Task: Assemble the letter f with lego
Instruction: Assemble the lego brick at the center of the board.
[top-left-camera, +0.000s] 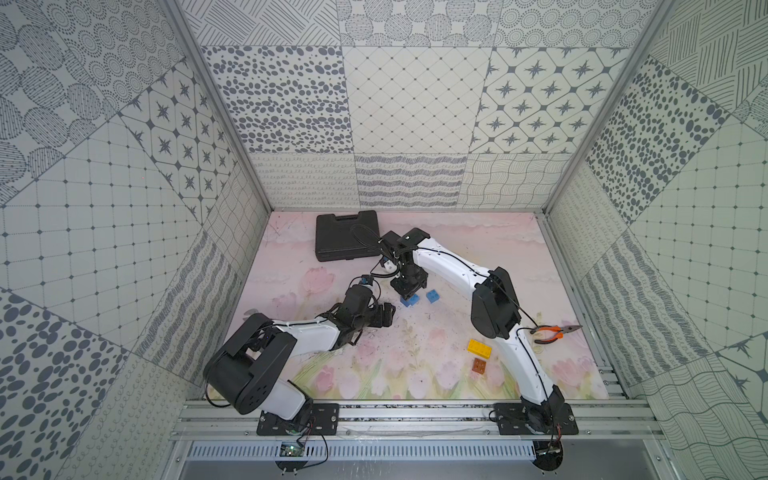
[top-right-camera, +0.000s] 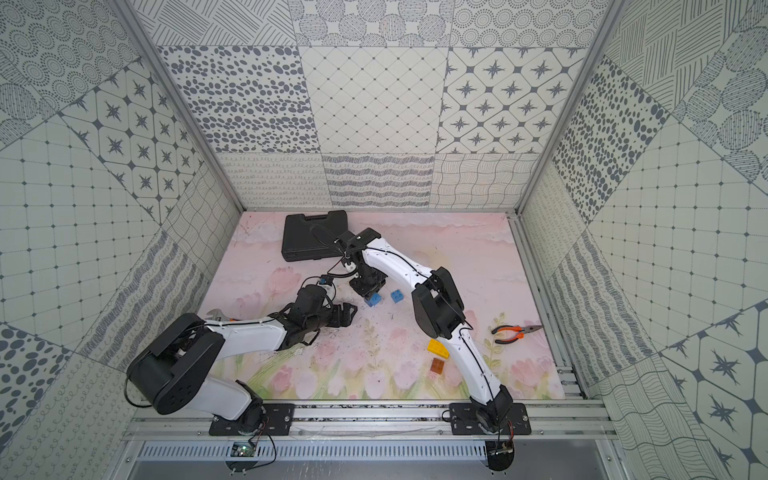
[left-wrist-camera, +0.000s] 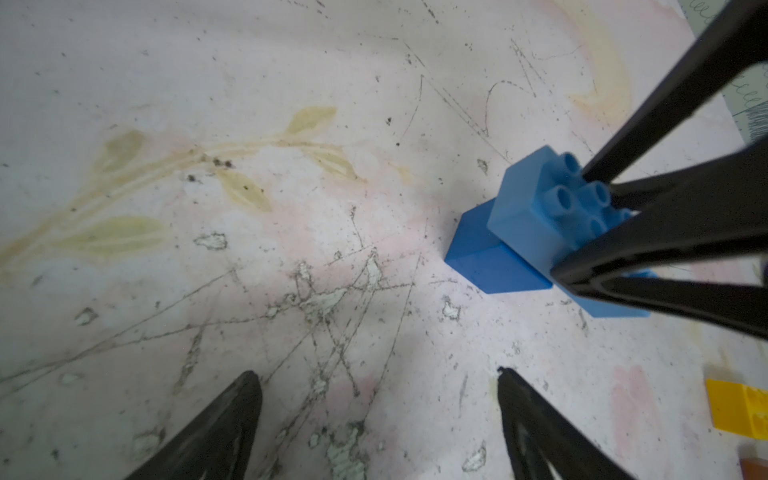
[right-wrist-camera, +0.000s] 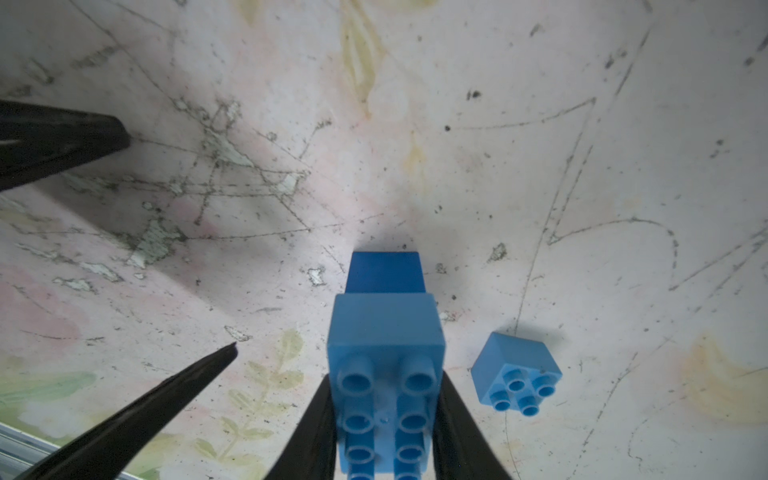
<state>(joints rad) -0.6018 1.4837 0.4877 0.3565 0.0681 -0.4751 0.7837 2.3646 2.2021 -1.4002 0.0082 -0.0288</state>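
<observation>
My right gripper (right-wrist-camera: 385, 376) is shut on a long light blue lego brick (right-wrist-camera: 386, 332), studs facing the wrist camera. That brick rests on top of a darker blue brick (right-wrist-camera: 384, 272) on the mat, and the pair shows as a stack (top-left-camera: 409, 300) (top-right-camera: 373, 300) in both top views. A small light blue brick (right-wrist-camera: 515, 374) (top-left-camera: 433, 296) lies loose just beside the stack. Left of it, low over bare mat, my left gripper (left-wrist-camera: 376, 378) (top-left-camera: 390, 316) stands open and holds nothing. A yellow brick (top-left-camera: 479, 348) and a brown-orange brick (top-left-camera: 478, 365) lie near the front right.
A black tool case (top-left-camera: 347, 241) sits at the back left. Orange-handled pliers (top-left-camera: 555, 332) lie by the right wall. A wrench (top-right-camera: 218, 316) peeks out behind my left arm. Patterned walls enclose the scratched floral mat (top-left-camera: 478, 257).
</observation>
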